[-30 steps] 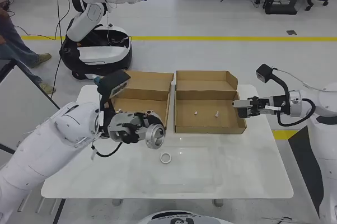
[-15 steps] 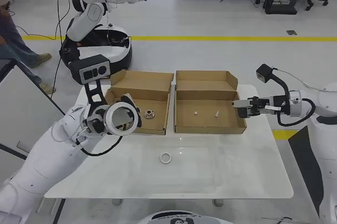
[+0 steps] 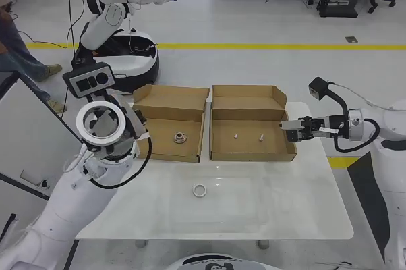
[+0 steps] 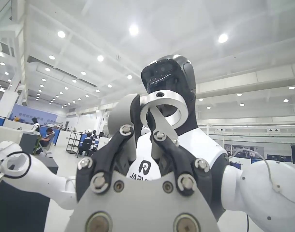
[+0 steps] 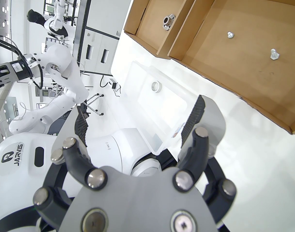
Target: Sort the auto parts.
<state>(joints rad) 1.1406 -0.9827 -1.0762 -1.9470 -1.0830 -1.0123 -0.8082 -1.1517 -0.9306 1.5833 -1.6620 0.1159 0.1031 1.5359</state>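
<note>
Top view: on a white table (image 3: 270,209), the left box (image 3: 159,135) holds a flanged hub (image 3: 180,138), and the right box (image 3: 250,145) holds what look like two bolts (image 3: 236,136). A ring (image 3: 199,190) lies loose nearby.
Left wrist view: the left gripper (image 4: 145,115) is clamped on a silver collar (image 4: 172,101).
Right wrist view: the right gripper (image 5: 140,112) has its jaws apart.

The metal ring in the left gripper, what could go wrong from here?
The left gripper pinches the metal ring by one side of its wall only, so it may pivot or slip. The gripper faces up, away from the table, so turning it down over the nearby cardboard box could shake the ring loose, and it might fall outside the box.
</note>
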